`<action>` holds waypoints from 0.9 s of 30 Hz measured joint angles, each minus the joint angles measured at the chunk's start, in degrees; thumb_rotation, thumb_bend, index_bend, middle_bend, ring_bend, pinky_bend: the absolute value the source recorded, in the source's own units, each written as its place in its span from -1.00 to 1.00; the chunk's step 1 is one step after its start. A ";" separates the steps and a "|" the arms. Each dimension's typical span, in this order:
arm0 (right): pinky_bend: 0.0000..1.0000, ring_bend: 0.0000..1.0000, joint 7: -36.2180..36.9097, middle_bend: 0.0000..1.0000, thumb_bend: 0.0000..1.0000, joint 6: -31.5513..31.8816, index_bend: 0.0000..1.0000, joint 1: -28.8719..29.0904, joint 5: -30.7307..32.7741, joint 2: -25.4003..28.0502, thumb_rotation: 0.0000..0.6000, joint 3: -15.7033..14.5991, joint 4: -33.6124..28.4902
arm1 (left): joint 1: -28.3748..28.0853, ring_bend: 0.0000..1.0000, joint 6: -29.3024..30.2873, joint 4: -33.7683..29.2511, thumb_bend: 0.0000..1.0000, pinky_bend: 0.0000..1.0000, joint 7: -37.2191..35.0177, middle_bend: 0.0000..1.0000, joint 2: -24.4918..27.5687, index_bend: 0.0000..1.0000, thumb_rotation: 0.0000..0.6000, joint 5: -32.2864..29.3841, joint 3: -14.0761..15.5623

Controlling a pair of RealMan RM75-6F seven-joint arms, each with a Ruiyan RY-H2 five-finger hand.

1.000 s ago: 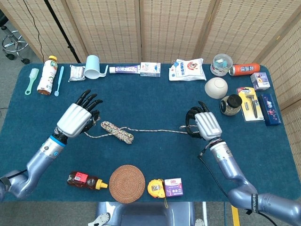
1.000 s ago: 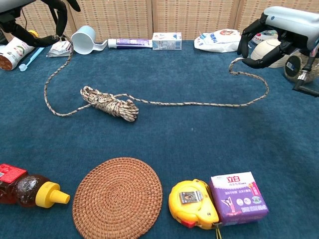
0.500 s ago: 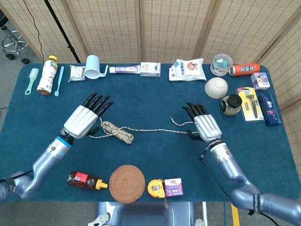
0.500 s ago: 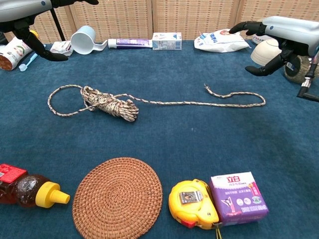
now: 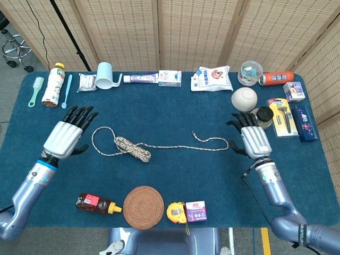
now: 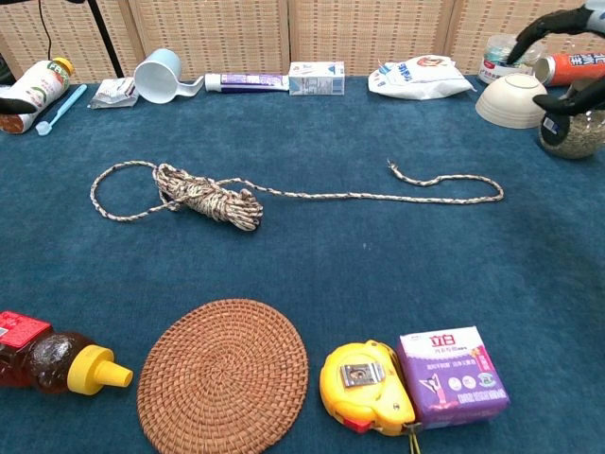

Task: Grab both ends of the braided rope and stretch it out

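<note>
The speckled braided rope point(image 5: 139, 150) lies loose near the middle of the blue-covered counter point(image 5: 170, 114), with a coiled bundle and a loop toward the left edge and a thin tail ending in a small hook toward the right edge. Neither hand touches it. The left hand point(image 5: 66, 137) hovers left of the loop, fingers spread and holding nothing. The right hand point(image 5: 253, 139) sits beyond the tail, also released, near a white bowl point(image 5: 244, 99).
</note>
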 measured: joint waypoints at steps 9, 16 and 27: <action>-0.90 -0.68 0.31 -0.57 -0.13 5.99 -0.22 -5.10 -1.51 2.47 1.00 -1.94 0.60 | 8.26 -0.92 7.72 -1.85 -0.60 -1.00 -2.24 -0.81 4.65 -0.59 1.00 -1.32 2.79; -0.90 -0.66 -0.19 -0.54 -0.13 10.60 -0.21 -9.90 -2.86 5.79 1.00 -4.08 -2.13 | 16.13 -0.91 15.00 -3.12 -0.60 -1.00 -5.41 -0.80 7.39 -0.57 1.00 0.22 6.18; -0.90 -0.65 -0.87 -0.48 -0.13 20.16 -0.16 -19.03 -6.39 10.12 1.00 -8.27 -6.65 | 25.13 -0.90 23.78 -3.40 -0.60 -1.00 -7.54 -0.79 7.66 -0.55 1.00 5.88 10.76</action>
